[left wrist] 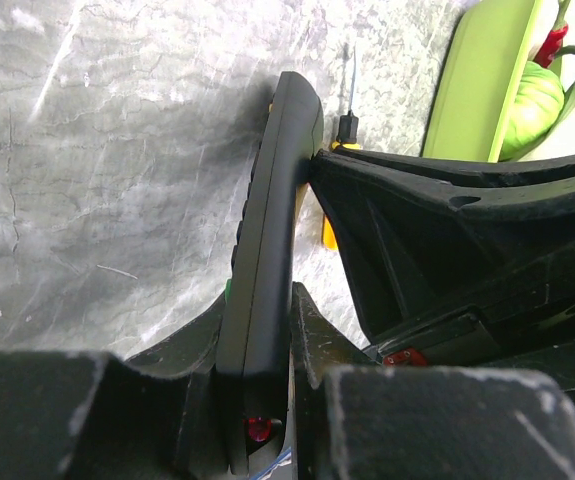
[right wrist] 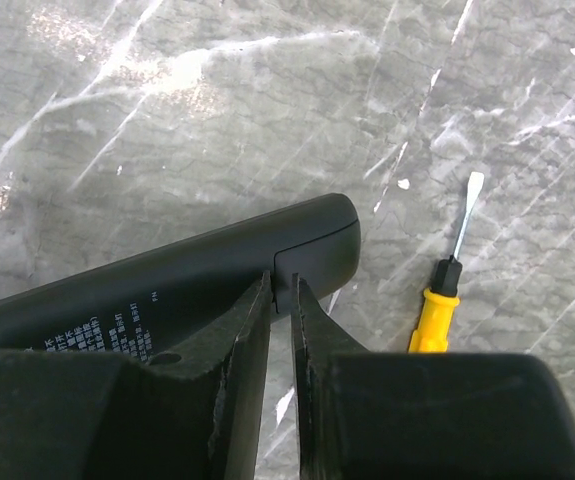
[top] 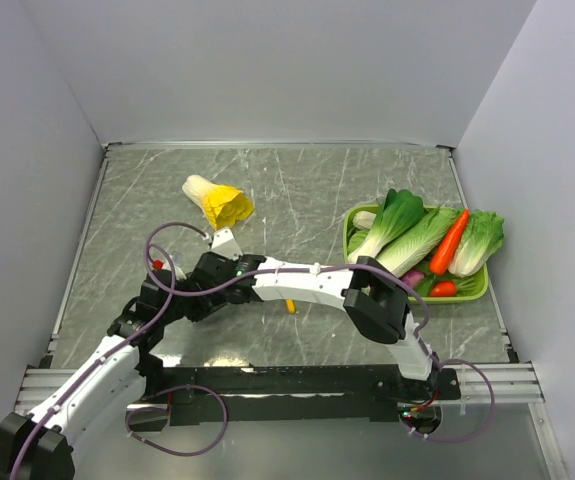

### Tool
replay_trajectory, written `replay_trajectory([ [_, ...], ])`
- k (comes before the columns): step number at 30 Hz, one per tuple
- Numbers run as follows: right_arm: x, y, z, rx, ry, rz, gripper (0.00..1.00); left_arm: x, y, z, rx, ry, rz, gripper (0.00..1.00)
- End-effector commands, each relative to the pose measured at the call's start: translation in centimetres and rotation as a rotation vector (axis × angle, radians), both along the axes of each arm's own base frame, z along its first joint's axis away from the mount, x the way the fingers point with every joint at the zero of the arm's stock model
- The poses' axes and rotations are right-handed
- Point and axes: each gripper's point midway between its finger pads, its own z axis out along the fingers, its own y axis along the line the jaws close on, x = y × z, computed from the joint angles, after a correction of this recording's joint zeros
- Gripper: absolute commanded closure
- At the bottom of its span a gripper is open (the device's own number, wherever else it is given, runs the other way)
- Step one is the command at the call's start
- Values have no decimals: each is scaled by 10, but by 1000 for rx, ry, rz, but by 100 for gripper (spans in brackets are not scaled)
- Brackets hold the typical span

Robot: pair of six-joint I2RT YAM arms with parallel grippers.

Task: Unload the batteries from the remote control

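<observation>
Gripped the remote (left wrist: 267,290) on its long edge over the left-centre of the table (top: 297,180), near end clamped in the left end effector (left wrist: 252,335), one finger (left wrist: 182,350) on each flat face. Bore small white print (right wrist: 97,335) on the back face, too fine to read. Showed a red spot at the clamped end and a seam across the back near the far end.

Met the right end effector (right wrist: 280,300) at that seam, fingers pressed together with only a slit between them and tips against the remote's back face. Could not tell whether anything was pinched there.

Left a yellow-handled screwdriver (right wrist: 437,300) lying flat on the table near the remote's far end, apart from it. Hid the remote almost wholly under the two arms in the top view.

Kept a pale yellow cabbage (top: 217,202) further back on the table, well apart. Held leafy greens (top: 407,235) and a carrot (top: 450,242) in a green tray (top: 477,291) at the right side.

Stood on grey marbled stone with white veins, shut in by plain pale walls (top: 267,60) on three sides.
</observation>
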Motion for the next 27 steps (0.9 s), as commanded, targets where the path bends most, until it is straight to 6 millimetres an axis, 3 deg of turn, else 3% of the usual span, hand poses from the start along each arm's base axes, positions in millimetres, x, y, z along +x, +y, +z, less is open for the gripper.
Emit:
replay_trajectory([
  [1, 4, -50, -20, -253, -12, -56, 80, -9, 9, -18, 67, 68, 14, 99],
  [27, 10, -50, 3, -308, -99, -80, 81, -9, 12, -21, 83, 80, 30, 99],
])
